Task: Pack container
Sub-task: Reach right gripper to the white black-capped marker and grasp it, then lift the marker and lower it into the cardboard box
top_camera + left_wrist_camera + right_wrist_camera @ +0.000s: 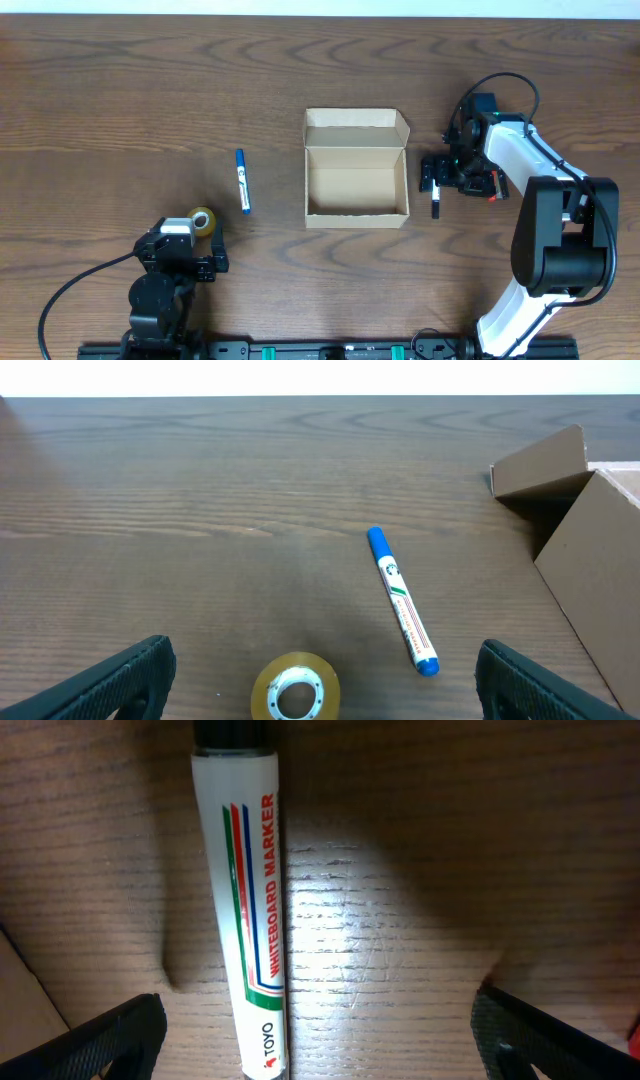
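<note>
Right gripper (318,1010): open, its two fingers spread wide, low over the table just to the right of the box.
Marker under it: a white whiteboard marker (250,920) with a black cap lies flat on the wood between the open fingers, nearer the one on the left of the wrist view; neither finger touches it.
Left gripper (325,655): also open, fingers wide apart, holding nothing, at the near left of the table.
Tape roll (295,688): lies flat just ahead of the left gripper, in line with the gap between its fingers; whether they touch cannot be told.
Blue marker (242,181): lies flat on the table between the tape roll and the box, apart from both, blue at both ends.
Box (357,185): tan cardboard, at the middle of the table, lid flap folded back on the far side, top open; the inside shows only bare cardboard.
Table (120,100): dark brown wood grain.
Items in the box: neither marker nor the tape is inside; all three lie on the wood outside it.
</note>
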